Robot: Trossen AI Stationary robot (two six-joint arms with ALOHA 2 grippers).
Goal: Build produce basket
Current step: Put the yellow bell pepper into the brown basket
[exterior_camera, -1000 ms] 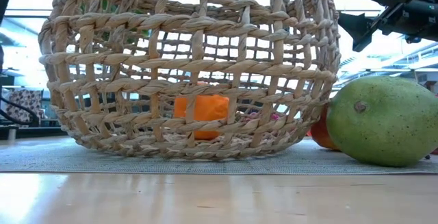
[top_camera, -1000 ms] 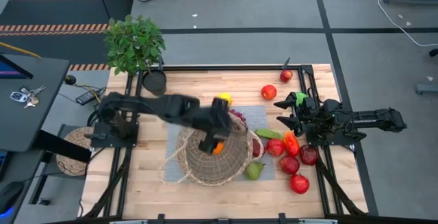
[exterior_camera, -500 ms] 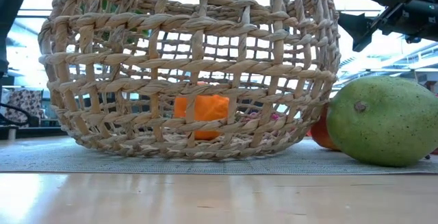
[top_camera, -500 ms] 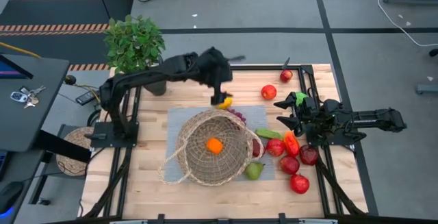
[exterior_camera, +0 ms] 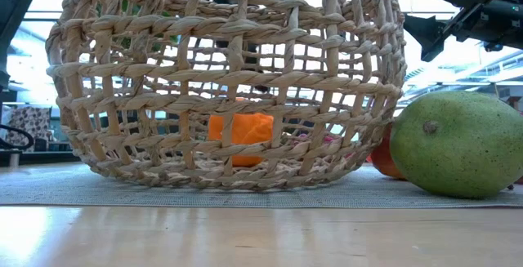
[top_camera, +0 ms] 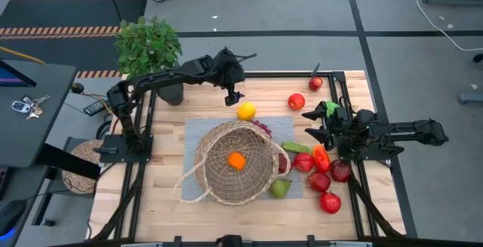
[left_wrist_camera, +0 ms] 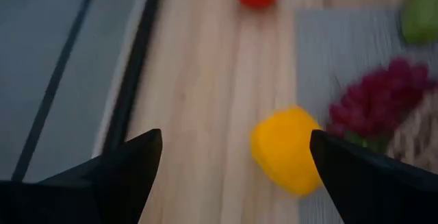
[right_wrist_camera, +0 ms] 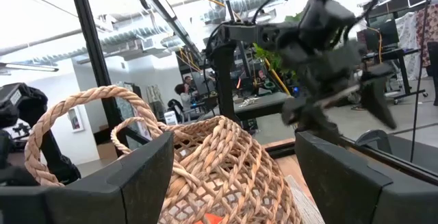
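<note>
Basket (top_camera: pixel 234 164), wicker, on grey mat (top_camera: pixel 193 134); orange (top_camera: pixel 237 160) inside. Left gripper (top_camera: pixel 230 88) spread wide, empty, above lemon (top_camera: pixel 246 111) (beside basket rim). Right gripper (top_camera: pixel 315 124) part-open, empty, near peppers (top_camera: pixel 321 158).

Yellow lemon (left_wrist_camera: pixel 286 150) between spread, empty fingers (left_wrist_camera: pixel 123 162), purple grapes (left_wrist_camera: pixel 369 104) just beside it.
</note>
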